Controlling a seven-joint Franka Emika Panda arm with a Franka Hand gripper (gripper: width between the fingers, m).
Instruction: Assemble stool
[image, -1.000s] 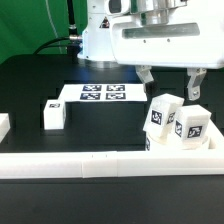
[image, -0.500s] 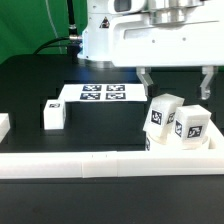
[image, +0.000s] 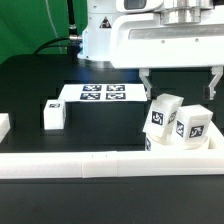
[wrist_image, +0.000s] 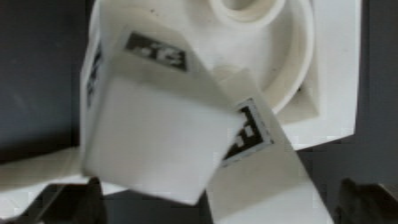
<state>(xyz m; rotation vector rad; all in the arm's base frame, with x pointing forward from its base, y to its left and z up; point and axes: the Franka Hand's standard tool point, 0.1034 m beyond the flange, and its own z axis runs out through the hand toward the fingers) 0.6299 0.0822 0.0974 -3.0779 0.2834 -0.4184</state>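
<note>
Two white stool legs (image: 163, 118) (image: 193, 127) with black-and-white tags stand tilted side by side at the exterior view's right, just behind the front rail. My gripper (image: 181, 82) hangs open above them, one finger on each side, touching neither. In the wrist view the same legs (wrist_image: 160, 140) (wrist_image: 267, 185) lie across the round white seat (wrist_image: 267, 40), and the gripper (wrist_image: 217, 203) holds nothing between its dark fingertips (wrist_image: 71, 200). A third leg (image: 53, 115) stands alone at the exterior view's left.
The marker board (image: 100, 94) lies flat behind the middle. A long white border rail (image: 90, 165) runs along the front edge. Another white piece (image: 3, 125) shows at the far left edge. The robot's white base (image: 100, 40) stands at the back.
The gripper has shifted toward the exterior view's right and turned, so its right-hand finger now stands further out past the legs. The legs have not moved.
</note>
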